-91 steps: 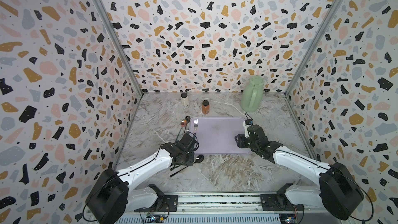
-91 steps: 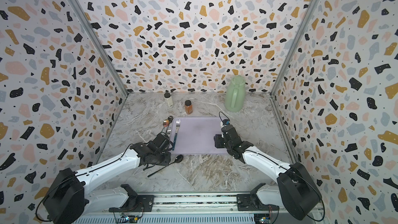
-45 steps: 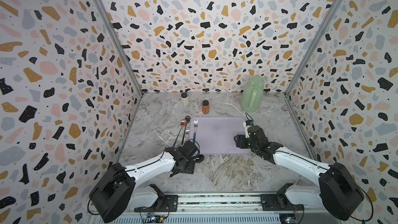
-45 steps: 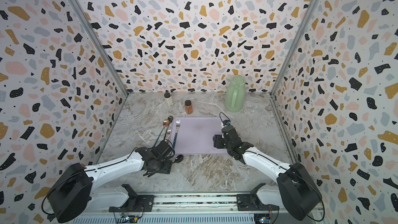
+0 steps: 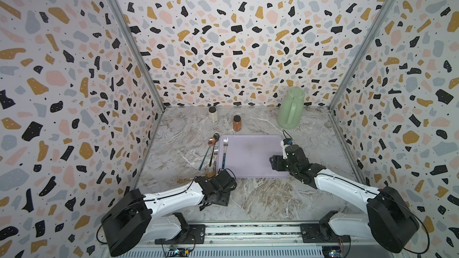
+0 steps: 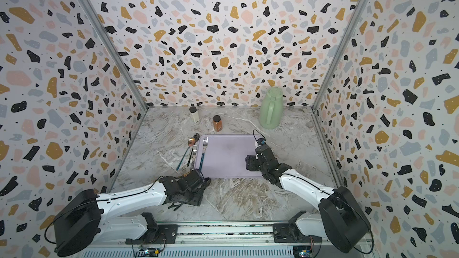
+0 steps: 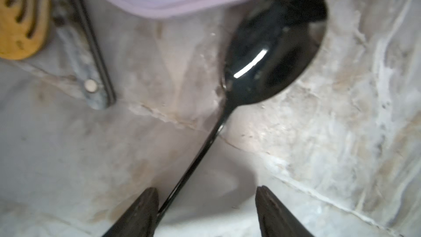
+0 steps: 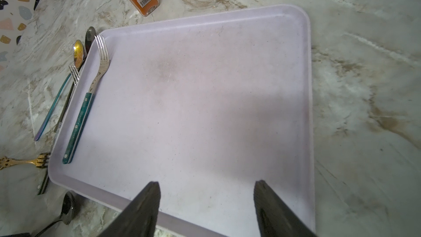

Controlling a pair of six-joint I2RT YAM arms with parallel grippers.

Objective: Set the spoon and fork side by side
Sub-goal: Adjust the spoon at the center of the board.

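Here, on the marble tabletop (image 5: 260, 194), my left jaws stand open, gripping nothing. The handle of the black spoon (image 7: 273, 46) runs back between the two fingers (image 7: 141, 213), close against one of them (whether it touches, I cannot tell from the left wrist view). The spoon's bowl rests on the tabletop just beside the near left corner of the lilac tray (image 5: 253, 155). In both top views the left arm (image 5: 173, 194) hides most of the spoon.

My right jaws are open too. They hang over the near right part of the tray and hold nothing, with the right arm (image 5: 342, 187) reaching in from the front rail.

The teal fork (image 8: 91, 101) lies inside the tray along its left rim, tines toward the back wall and handle end near the same corner. The rim runs between it and the black spoon.

Outside that rim, more cutlery lies on the tabletop: a gold fork (image 8: 22, 161) by the near corner, a steel fork (image 8: 74, 74) tight against the tray, and a gold-bowled spoon (image 8: 78, 51) with a dark spoon (image 8: 90, 35) farther back.

Along the back wall stand a green jug (image 5: 289, 109), a white jar (image 5: 212, 114) and an orange jar (image 5: 237, 123), all upright and well apart from both arms.
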